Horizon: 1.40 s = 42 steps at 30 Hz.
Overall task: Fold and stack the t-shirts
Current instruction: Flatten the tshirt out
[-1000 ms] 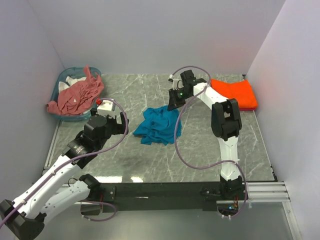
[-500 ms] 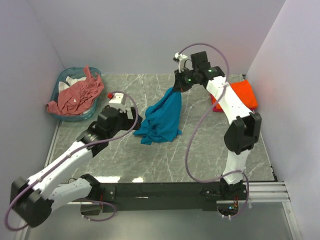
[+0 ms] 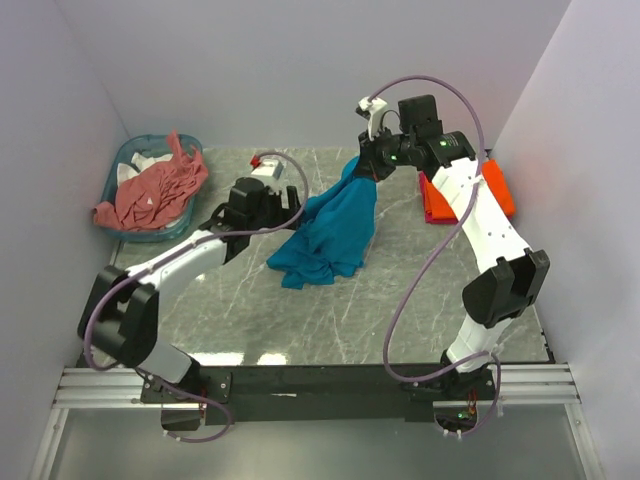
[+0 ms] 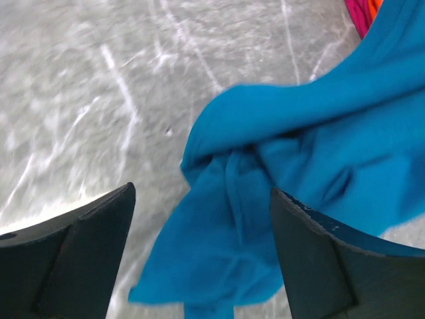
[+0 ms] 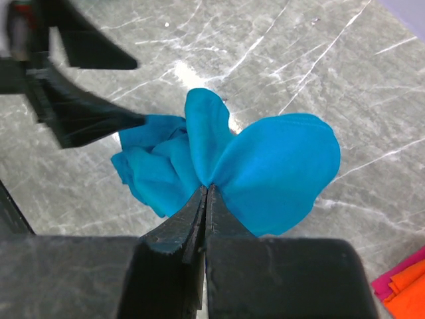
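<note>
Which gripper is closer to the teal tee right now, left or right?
Right. The right gripper is shut on the teal t-shirt, holding one edge up. The left gripper is open beside the shirt's low bunched part, not gripping it.

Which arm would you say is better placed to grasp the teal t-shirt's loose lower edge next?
Left: the left gripper, open, faces that edge; the right gripper is shut on the lifted teal t-shirt.
</note>
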{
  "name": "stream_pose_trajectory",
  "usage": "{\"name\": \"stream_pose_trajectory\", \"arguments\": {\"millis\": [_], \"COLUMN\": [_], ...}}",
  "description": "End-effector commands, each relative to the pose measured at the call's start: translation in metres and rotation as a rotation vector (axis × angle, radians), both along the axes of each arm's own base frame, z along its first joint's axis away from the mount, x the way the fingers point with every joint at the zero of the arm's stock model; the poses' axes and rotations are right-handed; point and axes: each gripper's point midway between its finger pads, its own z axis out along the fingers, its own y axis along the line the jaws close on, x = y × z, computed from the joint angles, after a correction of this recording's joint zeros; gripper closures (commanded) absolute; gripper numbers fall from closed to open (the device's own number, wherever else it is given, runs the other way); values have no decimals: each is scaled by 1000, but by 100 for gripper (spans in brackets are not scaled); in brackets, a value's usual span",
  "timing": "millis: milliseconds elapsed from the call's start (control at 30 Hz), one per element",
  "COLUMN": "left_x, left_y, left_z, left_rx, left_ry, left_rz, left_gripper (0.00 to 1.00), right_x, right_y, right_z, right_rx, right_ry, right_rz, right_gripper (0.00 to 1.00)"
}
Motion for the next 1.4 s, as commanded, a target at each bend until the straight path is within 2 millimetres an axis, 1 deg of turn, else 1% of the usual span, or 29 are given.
{"name": "stream_pose_trajectory", "arguments": {"millis": [0,33,67,133,167,200,367,433,467,533,567,633,667,700,733,800,833,933,967,1000,1033,1067,1100,1133,1200,1233,1300,1333,1367], "left_x": [23,25,29,32,36,33,35,33,35,34,37,38,33,30,19,9,-5,-27,-42,-50,-66,-75,-84,-100,-116,-129,-142,-157,-163], "left_y": [-20,-22,-24,-29,-28,-35,-52,-60,-63,-68,-67,-63,-60,-57,-51,-42,-35,-22,-13,-9,-2,1,4,9,13,17,20,23,24], "left_z": [29,26,15,16,8,9,-2,-1,10,22,38,56,81,94,126,157,189,236,265,279,300,316,328,348,365,381,396,409,414], "left_rx": [-2,0,10,-5,-7,-30,-84,-113,-131,-162,-179,-193,-203,-205,-213,-211,-221,-233,-245,-252,-266,-280,-291,-308,-326,-341,-355,-369,-374], "left_ry": [-126,-122,-100,-109,-94,-91,-47,-28,-30,-18,-16,-30,-77,-105,-174,-246,-316,-421,-492,-525,-577,-610,-637,-681,-719,-756,-789,-821,-834], "left_rz": [-118,-138,-151,-205,-212,-267,-358,-411,-427,-466,-462,-446,-438,-431,-428,-410,-405,-386,-375,-366,-368,-368,-373,-381,-399,-407,-419,-437,-445], "left_gripper": [15,16,17,18,18,19,22,35,51,77,99,100,100,100,100,100,100,100,100,100,100,100,100,100,99,100,100,100,100], "right_x": [-17,-19,-21,-25,-28,-29,-31,-33,-34,-35,-36,-37,-37,-37,-38,-36,-37,-41,-40,-42,-45,-48,-51,-59,-76,-82,-97,-112,-118], "right_y": [-2,-2,-3,-3,-3,-3,-4,-4,-4,-8,-9,-14,-17,-20,-25,-34,-41,-55,-63,-67,-73,-80,-85,-91,-105,-109,-116,-122,-125], "right_z": [32,34,37,39,40,40,38,35,35,39,40,48,53,61,68,86,97,128,142,150,165,178,189,206,241,255,278,295,301], "right_rx": [24,24,27,31,32,33,35,36,33,26,22,11,4,0,-12,-31,-46,-60,-69,-73,-66,-67,-61,-40,-3,19,53,81,92], "right_ry": [-71,-75,-81,-75,-76,-75,-63,-47,-47,-59,-63,-98,-115,-141,-169,-237,-276,-383,-432,-460,-506,-545,-574,-622,-709,-750,-810,-858,-874], "right_rz": [28,30,30,33,38,37,31,32,32,20,17,-1,-10,-21,-41,-69,-97,-146,-179,-198,-223,-256,-276,-298,-351,-368,-395,-410,-417], "right_gripper": [100,100,100,100,100,100,100,100,100,100,100,100,100,100,100,100,100,100,100,100,100,100,100,100,100,100,100,100,100]}}
